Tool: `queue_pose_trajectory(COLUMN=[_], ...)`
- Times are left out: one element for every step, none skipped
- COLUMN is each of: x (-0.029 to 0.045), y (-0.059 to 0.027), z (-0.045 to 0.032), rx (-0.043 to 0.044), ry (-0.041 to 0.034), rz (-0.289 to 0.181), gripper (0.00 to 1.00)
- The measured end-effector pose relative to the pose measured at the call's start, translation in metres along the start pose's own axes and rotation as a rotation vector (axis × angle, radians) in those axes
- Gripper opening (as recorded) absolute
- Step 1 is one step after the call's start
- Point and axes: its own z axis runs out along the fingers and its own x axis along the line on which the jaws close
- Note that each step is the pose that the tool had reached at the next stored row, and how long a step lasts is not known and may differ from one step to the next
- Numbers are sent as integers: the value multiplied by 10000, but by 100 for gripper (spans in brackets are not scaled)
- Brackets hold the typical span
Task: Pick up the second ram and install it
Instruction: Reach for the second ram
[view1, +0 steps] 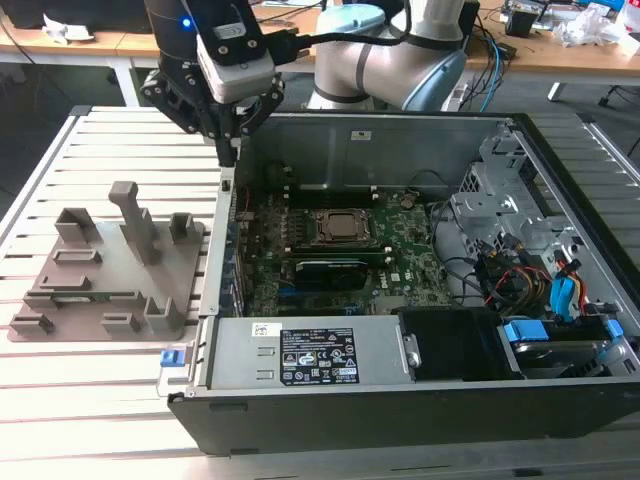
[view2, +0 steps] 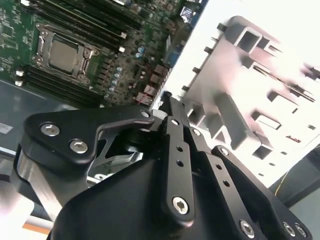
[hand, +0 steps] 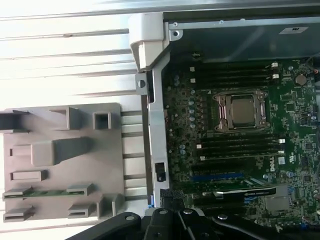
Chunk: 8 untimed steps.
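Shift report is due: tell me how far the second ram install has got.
Done: nothing visibly; I cannot tell whether any motherboard slot is filled. In hand: the gripper hangs above the case wall, between the grey tray and the board. Left: the second ram lies in that tray, not yet lifted or installed.

Beside the black case (view1: 400, 425) with its green motherboard (view1: 410, 250), a grey fixture tray (view1: 100, 270) carries a green ram stick (hand: 47, 192) on the white slatted worktop (view1: 90, 400); the hand (view1: 229, 150) is black.
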Motion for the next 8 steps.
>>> queue_pose_trajectory(x=[69,129,193,249,287,314,351,387], y=[-5,-9,-14,-19,-21,-23,-26,-29], z=[-1,-3,-5,-6,-7,-8,-8,-10], rx=[0,0,0,-1,0,0,0,0], ry=[-1,0,0,-1,0,0,-1,0], rz=[0,1,-1,1,1,1,0,0], gripper=[11,11,11,11,11,11,11,11])
